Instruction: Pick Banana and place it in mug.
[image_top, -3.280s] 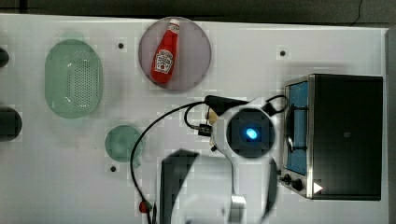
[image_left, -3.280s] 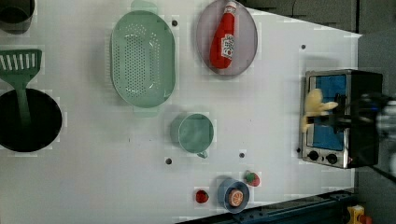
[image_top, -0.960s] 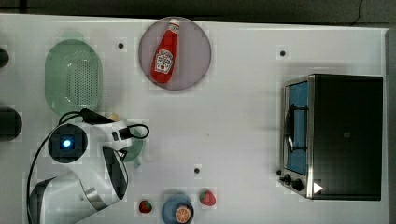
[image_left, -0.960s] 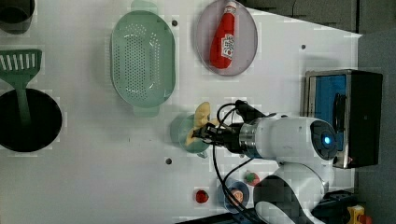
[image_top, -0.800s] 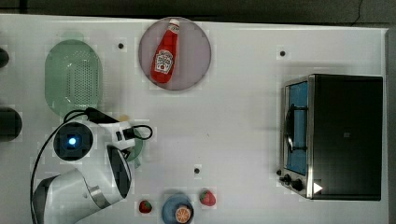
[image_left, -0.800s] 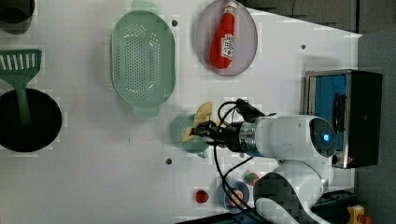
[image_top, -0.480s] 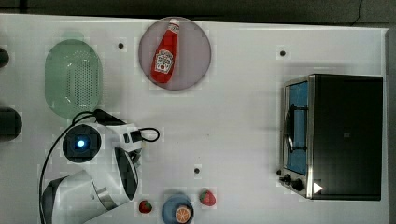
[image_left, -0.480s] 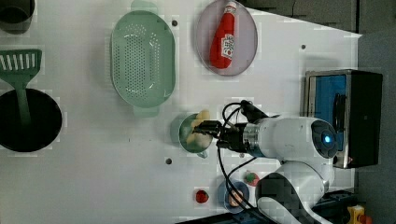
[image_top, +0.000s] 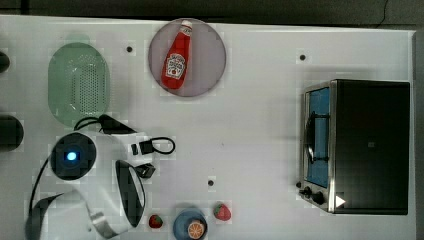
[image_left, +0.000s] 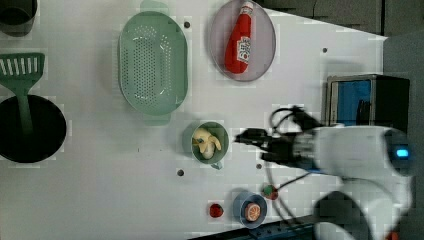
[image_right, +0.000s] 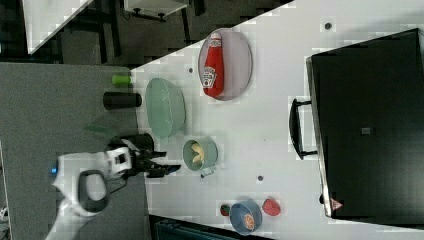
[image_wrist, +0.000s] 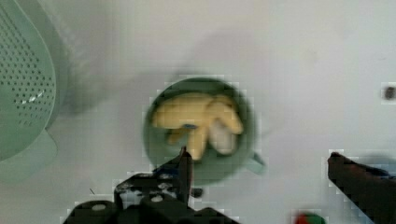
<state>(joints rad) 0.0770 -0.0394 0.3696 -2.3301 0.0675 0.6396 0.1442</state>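
Pale yellow against teal, the banana (image_left: 206, 142) lies inside the mug (image_left: 223, 143), its curved pieces resting below the rim and nothing of it hanging over the edge; the wrist view shows the same, the banana (image_wrist: 198, 116) settled in the cup's well. The mug stands on the white bench (image_left: 100, 190) about midway along it, just beside the lower end of the pale-green perforated colander (image_left: 152, 62) in the left view and well apart from the toaster oven (image_left: 367, 97) at the bench's far end. The gripper (image_left: 245, 136) hangs just beside the mug on the left view's right, its fingers spread wide with nothing between them; in the wrist view one dark finger (image_wrist: 184, 168) stands over the mug's near rim and the other is far off to the side. Judged from this, both the pick and the placing are done: the fruit is released and contained. What seems left is only for the arm to clear away without clipping the mug or its short handle stub. The ketchup bottle (image_left: 239, 40) on its grey plate (image_left: 265, 30), near the bench's far edge, and the blue dish with the orange slice (image_left: 251, 211) at the near edge lie apart from the work.
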